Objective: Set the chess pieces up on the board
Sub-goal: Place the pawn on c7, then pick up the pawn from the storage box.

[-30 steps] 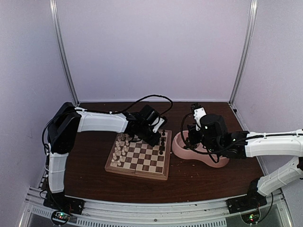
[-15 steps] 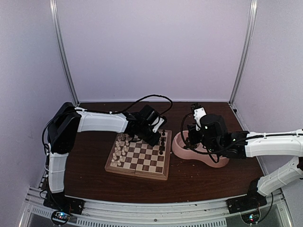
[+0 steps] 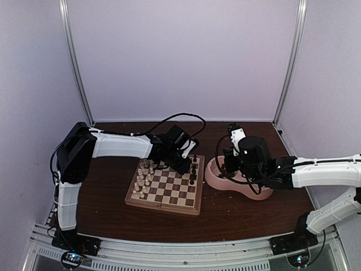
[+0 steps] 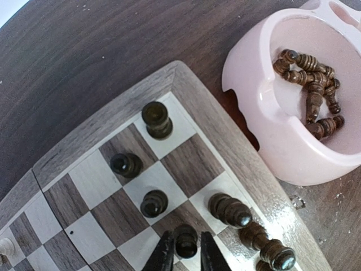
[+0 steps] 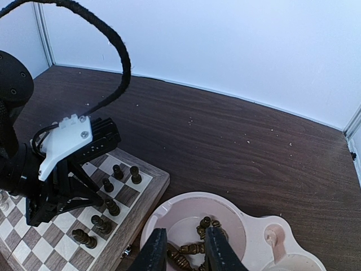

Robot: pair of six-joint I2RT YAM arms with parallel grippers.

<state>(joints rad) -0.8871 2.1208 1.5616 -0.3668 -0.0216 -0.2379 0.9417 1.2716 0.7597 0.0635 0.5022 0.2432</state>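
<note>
The board (image 3: 163, 207) lies between the arms, with cream pieces (image 3: 144, 178) along its left side and dark pieces (image 3: 193, 169) along its right. In the left wrist view the left gripper (image 4: 185, 254) is closed round a dark pawn (image 4: 186, 241) that stands on a square near the board's (image 4: 101, 121) right rim. Other dark pieces (image 4: 156, 119) stand around it. My left gripper (image 3: 186, 166) is over the board's far right corner. My right gripper (image 5: 186, 251) hangs open over the pink bowl (image 5: 186, 199), above loose dark pieces (image 5: 194, 248).
The pink double bowl (image 3: 237, 184) sits just right of the board and holds several dark pieces (image 4: 310, 84). Its second, smaller cup (image 5: 276, 237) is to the right. A black cable (image 5: 121, 51) loops over the left wrist. White walls enclose the dark wooden table.
</note>
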